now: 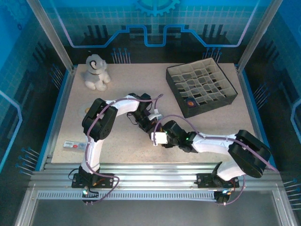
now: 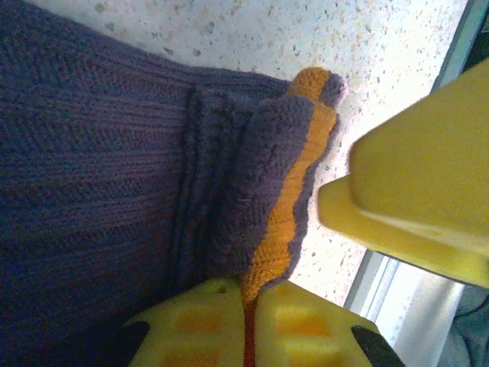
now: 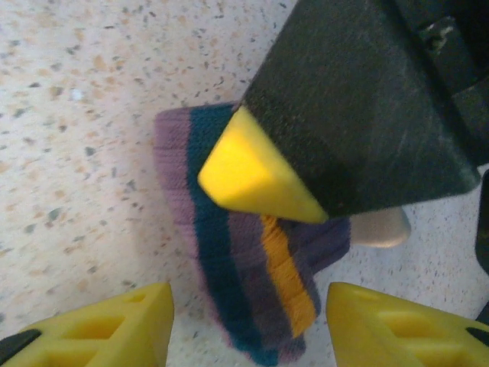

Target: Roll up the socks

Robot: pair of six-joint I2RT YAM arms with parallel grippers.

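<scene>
The socks (image 2: 99, 176) lie as a purple knit bundle on the speckled table. In the left wrist view my left gripper (image 2: 249, 310) is shut on the orange-banded cuff (image 2: 294, 199), pinched between its yellow fingers. The right wrist view shows the socks (image 3: 244, 283) striped teal, purple and orange, with a tan tip (image 3: 382, 226) peeking out. My right gripper (image 3: 249, 327) stands open astride this end, one finger on each side and not touching it. The left gripper's black body and yellow fingertip (image 3: 248, 180) hang over the bundle. From above, both grippers (image 1: 151, 123) (image 1: 159, 134) meet mid-table and cover the socks.
A grey plush toy (image 1: 96, 72) sits at the back left. A dark box with several compartments (image 1: 201, 88) stands at the back right. A small flat packet (image 1: 75, 145) lies near the front left edge. The table's metal front rail (image 2: 393, 302) runs close by the grippers.
</scene>
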